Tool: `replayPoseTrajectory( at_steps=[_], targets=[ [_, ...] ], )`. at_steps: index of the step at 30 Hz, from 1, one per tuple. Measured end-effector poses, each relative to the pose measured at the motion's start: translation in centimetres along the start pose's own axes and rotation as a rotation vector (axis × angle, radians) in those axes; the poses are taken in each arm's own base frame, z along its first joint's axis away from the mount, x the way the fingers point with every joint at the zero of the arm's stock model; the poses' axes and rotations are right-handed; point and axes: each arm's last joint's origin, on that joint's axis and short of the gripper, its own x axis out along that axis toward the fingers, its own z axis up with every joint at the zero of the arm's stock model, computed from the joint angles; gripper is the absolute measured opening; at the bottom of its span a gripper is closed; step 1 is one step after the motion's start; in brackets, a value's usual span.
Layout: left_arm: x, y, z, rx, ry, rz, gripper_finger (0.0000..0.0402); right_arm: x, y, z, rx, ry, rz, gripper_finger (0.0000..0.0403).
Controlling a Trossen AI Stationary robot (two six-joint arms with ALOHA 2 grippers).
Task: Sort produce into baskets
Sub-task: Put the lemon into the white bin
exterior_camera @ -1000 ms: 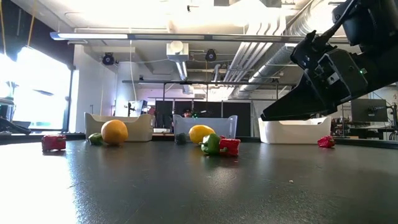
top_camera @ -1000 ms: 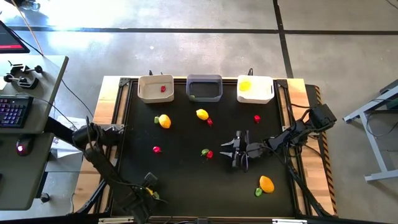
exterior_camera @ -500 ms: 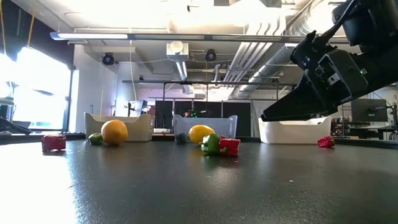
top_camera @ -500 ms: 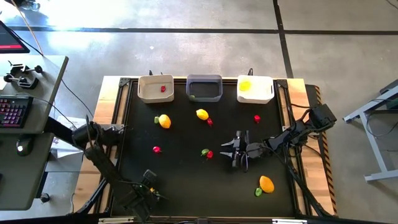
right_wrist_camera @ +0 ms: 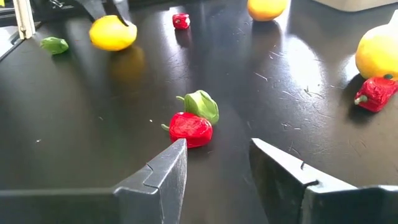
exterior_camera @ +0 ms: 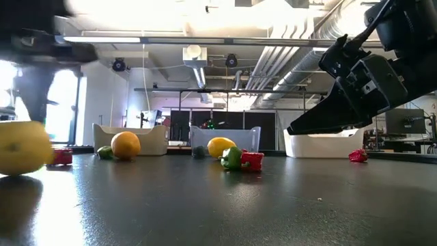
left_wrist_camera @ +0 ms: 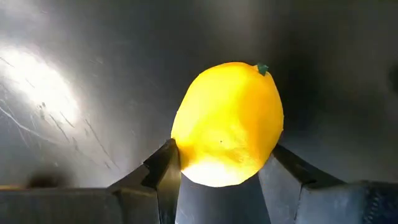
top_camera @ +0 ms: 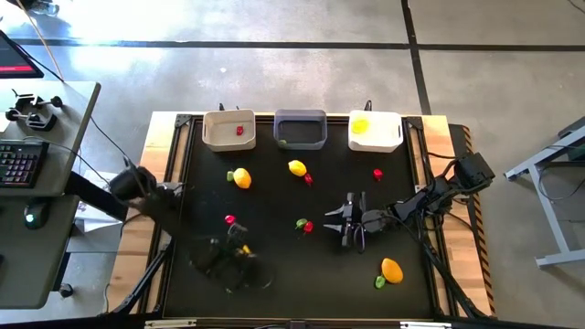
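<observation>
My left gripper [top_camera: 239, 254] is shut on a yellow lemon [left_wrist_camera: 227, 124] low over the table's near left part. The lemon also shows in the low view [exterior_camera: 20, 147] and the right wrist view [right_wrist_camera: 112, 32]. My right gripper [top_camera: 344, 220] is open and empty right of centre. A red piece [right_wrist_camera: 189, 129] and a green piece [right_wrist_camera: 200, 104] lie touching just ahead of its fingers. Three baskets stand along the far edge: cream-white [top_camera: 212, 137], dark grey [top_camera: 315, 137] and white [top_camera: 388, 142]. My left gripper pinches the lemon between its two fingers [left_wrist_camera: 166, 168], one on each flank of its lower half [left_wrist_camera: 186, 155]. The fingers come from above, slanting down. The lemon's stem end points away from the gripper. I cannot tell whether it is clear of the table.
Loose pieces lie on the black mat: an orange one [top_camera: 241, 178], a lemon [top_camera: 296, 167] beside a red one [top_camera: 308, 178], red ones [top_camera: 377, 174] [top_camera: 229, 220], an orange one [top_camera: 391, 270] with a green one [top_camera: 379, 282]. A green piece [right_wrist_camera: 55, 45] lies near the near left corner.
My left gripper has swept quickly from the table's near edge toward its middle, carrying the lemon with it; the arm shows blurred. The green piece that lay beside the lemon has stayed behind.
</observation>
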Motion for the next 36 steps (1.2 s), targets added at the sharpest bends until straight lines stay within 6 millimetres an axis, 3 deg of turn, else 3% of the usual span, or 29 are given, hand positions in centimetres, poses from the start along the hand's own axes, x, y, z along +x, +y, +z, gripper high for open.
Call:
replayPoseTrajectory(
  at_steps=[3,8,13,18,26,36],
  targets=[
    [0.6,2.1,-0.2,-0.024,-0.079,0.029,0.0152,0.0,0.0,0.0,0.001,0.000,0.005,0.0165],
    [-0.3,6.3,-0.5,-0.149,-0.296,0.048,0.0151,0.0,0.0,0.1,0.001,-0.005,0.008,0.0165],
    [-0.2,10.0,-1.9,-0.289,-0.502,0.026,0.0151,0.1,-0.2,0.2,0.002,-0.014,0.001,0.0165],
    [1.3,13.2,-3.7,-0.399,-0.723,0.006,0.0152,0.6,-1.2,0.7,0.016,-0.035,-0.040,0.0165],
    [3.0,17.5,-6.0,-0.503,-0.929,0.094,0.0153,2.5,-2.9,3.8,-0.024,-0.126,-0.187,0.0165],
    [3.7,22.1,-8.2,-0.535,-1.064,0.097,0.0153,4.8,-4.0,8.1,-0.042,-0.167,-0.040,0.0165]
  ],
)
